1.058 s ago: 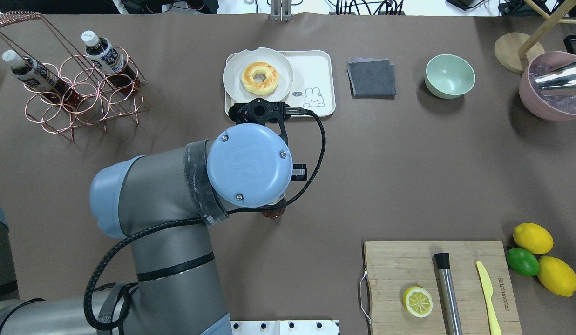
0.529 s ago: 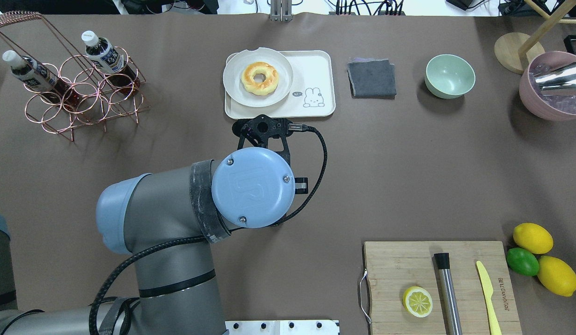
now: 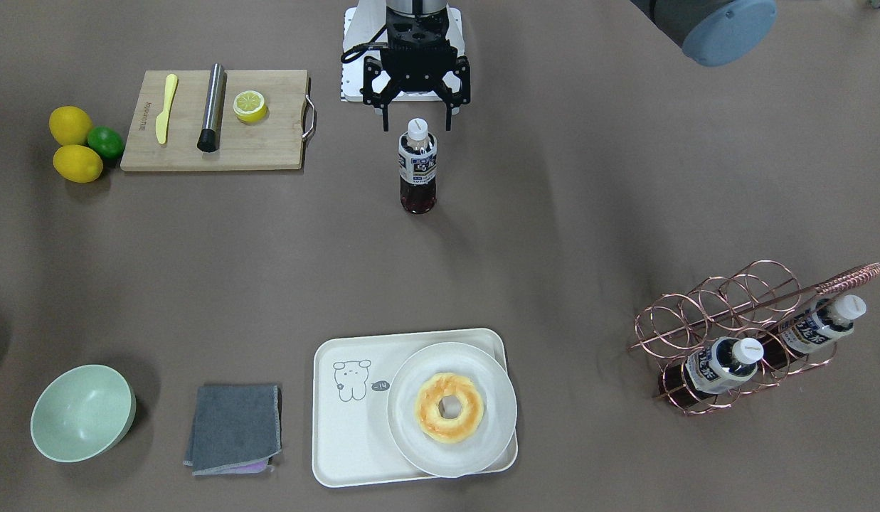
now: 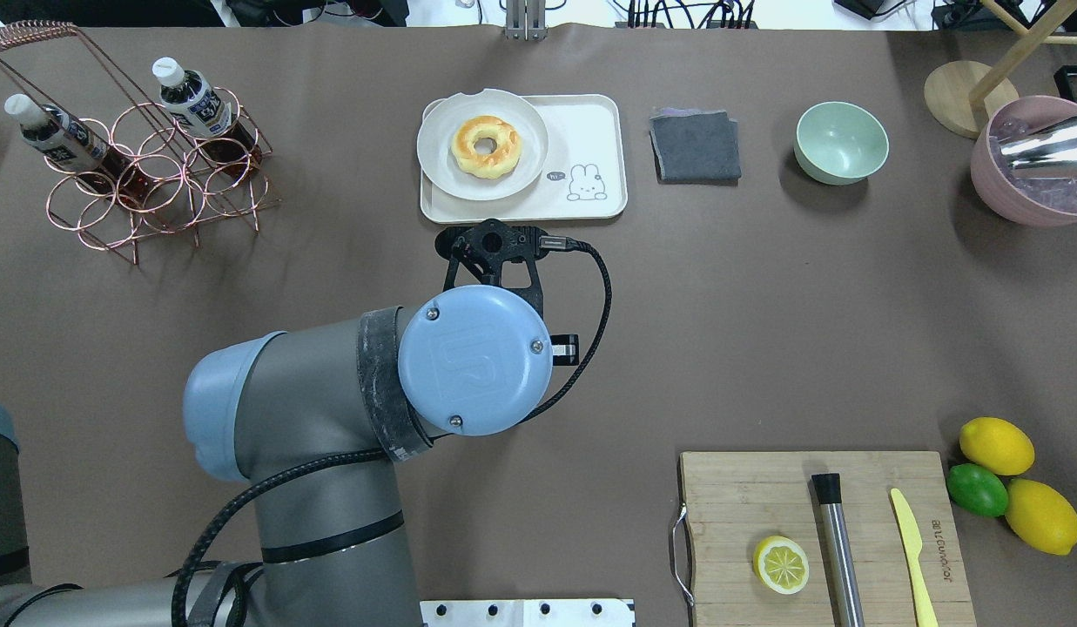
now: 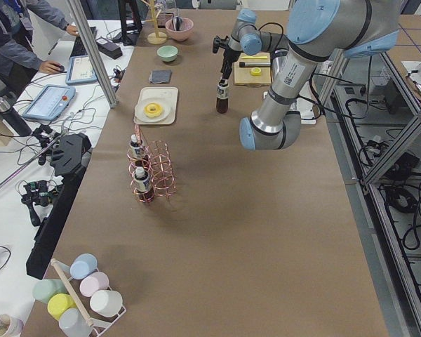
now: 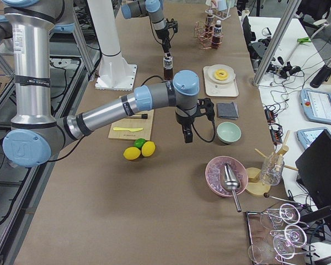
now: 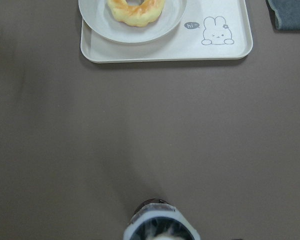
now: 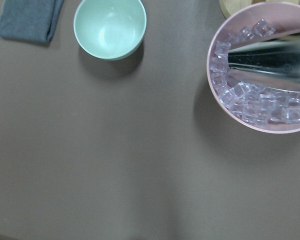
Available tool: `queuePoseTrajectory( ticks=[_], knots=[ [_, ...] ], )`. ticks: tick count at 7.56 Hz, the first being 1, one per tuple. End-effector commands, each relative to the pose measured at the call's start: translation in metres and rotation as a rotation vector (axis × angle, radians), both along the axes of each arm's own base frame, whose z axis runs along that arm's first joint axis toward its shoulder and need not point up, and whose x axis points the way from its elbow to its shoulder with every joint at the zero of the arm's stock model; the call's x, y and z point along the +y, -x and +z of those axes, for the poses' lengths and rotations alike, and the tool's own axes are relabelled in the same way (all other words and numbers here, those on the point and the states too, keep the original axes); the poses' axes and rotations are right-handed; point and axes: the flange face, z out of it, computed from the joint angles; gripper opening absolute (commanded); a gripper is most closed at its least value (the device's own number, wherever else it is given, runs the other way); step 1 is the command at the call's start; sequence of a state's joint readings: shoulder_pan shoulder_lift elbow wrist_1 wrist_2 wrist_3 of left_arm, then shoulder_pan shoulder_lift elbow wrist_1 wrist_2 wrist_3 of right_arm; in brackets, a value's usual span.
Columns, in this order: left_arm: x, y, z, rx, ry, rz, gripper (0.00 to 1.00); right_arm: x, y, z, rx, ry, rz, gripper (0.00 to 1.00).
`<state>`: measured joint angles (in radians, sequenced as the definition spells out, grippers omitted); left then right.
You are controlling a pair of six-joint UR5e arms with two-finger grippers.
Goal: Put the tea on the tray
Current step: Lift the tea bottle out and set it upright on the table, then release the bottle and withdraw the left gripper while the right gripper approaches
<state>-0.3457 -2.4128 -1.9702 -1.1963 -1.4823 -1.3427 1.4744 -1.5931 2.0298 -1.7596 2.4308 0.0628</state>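
A tea bottle (image 3: 417,167) with a white cap stands upright on the brown table, about mid-table and well short of the tray. My left gripper (image 3: 416,122) is open just above it, fingers (image 3: 383,117) either side of the cap and apart from it. In the overhead view the left wrist hides the bottle. The cap shows at the bottom of the left wrist view (image 7: 160,226). The cream tray (image 4: 590,131) holds a white plate (image 4: 438,131) with a donut (image 4: 486,146). My right gripper (image 6: 186,135) hangs near the green bowl; I cannot tell whether it is open.
A copper wire rack (image 4: 155,183) at the far left holds two more tea bottles (image 4: 194,96). A grey cloth (image 4: 695,145), a green bowl (image 4: 841,142) and a pink ice bowl (image 4: 1034,165) lie right of the tray. A cutting board (image 4: 738,522) lies near right.
My left wrist has drawn back from the tray's near edge toward the robot's side. The bottle's base, which showed under the wrist before, is now covered.
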Motion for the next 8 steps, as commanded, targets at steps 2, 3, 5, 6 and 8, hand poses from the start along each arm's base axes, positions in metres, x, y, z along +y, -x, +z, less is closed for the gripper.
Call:
queuePoseTrajectory(
  ticks=[2, 3, 5, 6, 8],
  knots=[
    [-0.070, 0.159, 0.068, -0.025, -0.039, 0.089, 0.97, -0.014, 0.095, -0.138, -0.097, 0.096, 0.104, 1.00],
    [-0.092, 0.198, 0.100, -0.049, -0.009, 0.128, 0.97, -0.001, 0.138, -0.184, -0.118, 0.128, 0.131, 1.00],
    [-0.123, 0.277, 0.161, -0.087, -0.008, 0.241, 0.97, 0.033, 0.234, -0.258, -0.153, 0.189, 0.160, 0.99],
    [-0.135, 0.307, 0.187, -0.112, -0.027, 0.277, 0.97, 0.054, 0.286, -0.292, -0.168, 0.212, 0.181, 0.98],
    [-0.154, 0.384, 0.240, -0.109, -0.042, 0.332, 0.97, 0.091, 0.367, -0.363, -0.092, 0.184, 0.191, 0.98]
  ],
)
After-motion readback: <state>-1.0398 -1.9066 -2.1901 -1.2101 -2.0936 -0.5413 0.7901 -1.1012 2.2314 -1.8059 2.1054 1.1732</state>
